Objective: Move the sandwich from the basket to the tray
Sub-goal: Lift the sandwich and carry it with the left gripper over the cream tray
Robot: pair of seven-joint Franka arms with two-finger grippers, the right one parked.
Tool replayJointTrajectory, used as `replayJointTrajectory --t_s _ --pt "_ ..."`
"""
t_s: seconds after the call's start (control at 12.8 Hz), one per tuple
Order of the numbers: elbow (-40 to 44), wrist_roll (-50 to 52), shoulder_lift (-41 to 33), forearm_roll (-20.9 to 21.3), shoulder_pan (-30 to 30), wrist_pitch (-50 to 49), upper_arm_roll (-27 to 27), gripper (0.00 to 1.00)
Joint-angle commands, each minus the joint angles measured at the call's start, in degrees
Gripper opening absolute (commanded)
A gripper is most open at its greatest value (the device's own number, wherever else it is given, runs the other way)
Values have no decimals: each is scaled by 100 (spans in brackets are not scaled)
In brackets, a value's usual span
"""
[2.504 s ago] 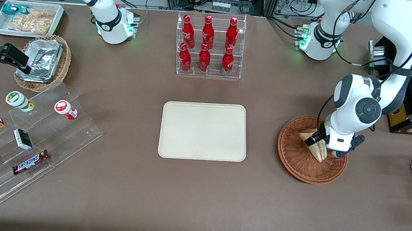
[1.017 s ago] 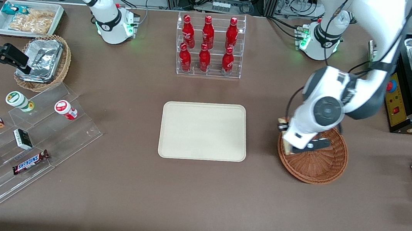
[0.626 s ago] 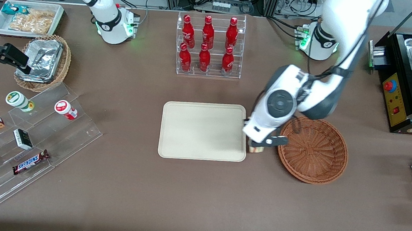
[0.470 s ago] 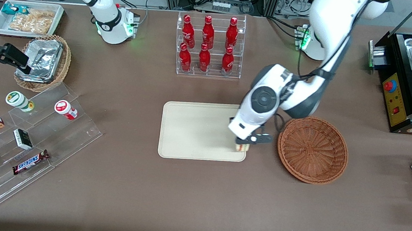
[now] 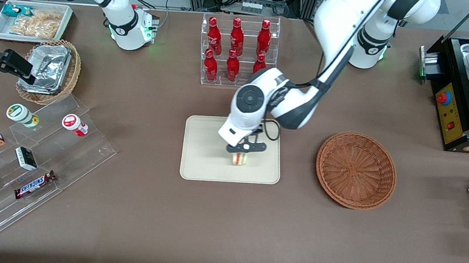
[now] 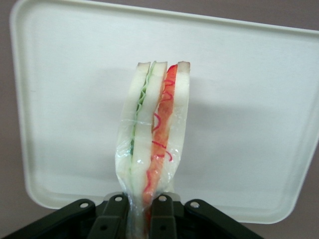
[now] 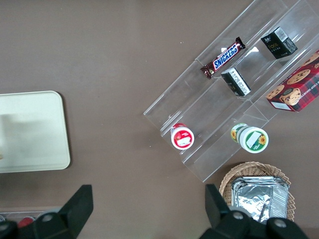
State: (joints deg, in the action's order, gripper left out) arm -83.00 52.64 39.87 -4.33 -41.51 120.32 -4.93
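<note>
My left gripper [image 5: 242, 150] hangs over the cream-beige tray [image 5: 204, 163], shut on the sandwich [image 5: 240, 159]. In the left wrist view the sandwich [image 6: 155, 134] is a clear-wrapped wedge of white bread with green and red filling, pinched at its narrow end between the gripper [image 6: 139, 219] fingers, with the tray [image 6: 249, 129] below it. The sandwich is above the tray's middle, nearer the front camera edge. The reddish-brown wicker basket [image 5: 356, 170] sits beside the tray toward the working arm's end and holds nothing.
A clear rack of red bottles [image 5: 238, 52] stands farther from the front camera than the tray. Toward the parked arm's end are a tan basket with foil containers [image 5: 49, 70], a white snack bin [image 5: 33, 21] and a clear stepped display [image 5: 32, 161] with snacks.
The gripper carried the sandwich out of the basket and sideways toward the parked arm's end; it now hangs over the tray's middle. The basket is left bare.
</note>
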Motion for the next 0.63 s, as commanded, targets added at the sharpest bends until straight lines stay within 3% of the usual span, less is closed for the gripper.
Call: replayJointTrajectory --t_s 0.0,0.55 --pt "846 290 661 3 -225 -158 88 0" --pt "1585 265 1040 20 -261 -1071 115 0"
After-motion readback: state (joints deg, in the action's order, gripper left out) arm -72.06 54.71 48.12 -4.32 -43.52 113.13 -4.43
